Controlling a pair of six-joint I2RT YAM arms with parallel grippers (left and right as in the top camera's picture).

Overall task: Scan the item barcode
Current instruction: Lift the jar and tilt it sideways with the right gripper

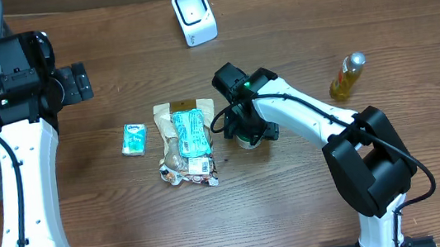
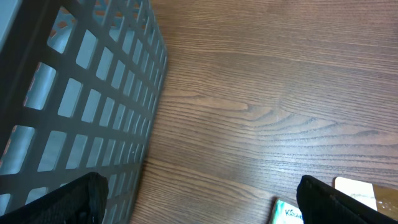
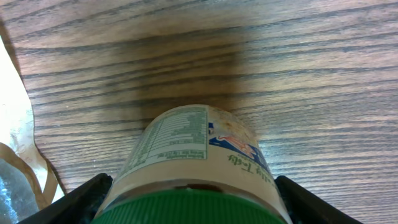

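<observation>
Step in hand, judging by the layout: taking hold of the jar (image 3: 193,146) for carrying its barcode to the scanner (image 1: 194,16).

Find the jar just right of centre in the overhead view, upright on the table (image 1: 297,214), close beside the bag (image 1: 186,142) and mostly hidden under the right gripper (image 1: 246,130). In the right wrist view, note the fingers (image 3: 84,198) set wide apart, one on each side of the green lid (image 3: 186,208) — hard against the jar or just off it, cannot tell which.

Close gently and evenly, centred on the lid, to avoid shoving the jar toward the bag. Confirm a firm hold before lifting; expect slipping or rolling from a loose pinch on so smooth and round a wall. Lift straight up, clear of the bag's crinkled edge.

Look for the barcode next: the nutrition panel (image 3: 171,137) and part of the front label showing in the wrist view, no barcode in sight, so likely round the hidden side. Plan on turning the wrist to bring that patch square to the scanner's window at top centre of the overhead frame, then hold steady there.

Leave the left gripper (image 1: 76,82) alone at upper left beside the basket (image 2: 81,93) — fingers spread fully, holding nothing, well out of the path.
</observation>
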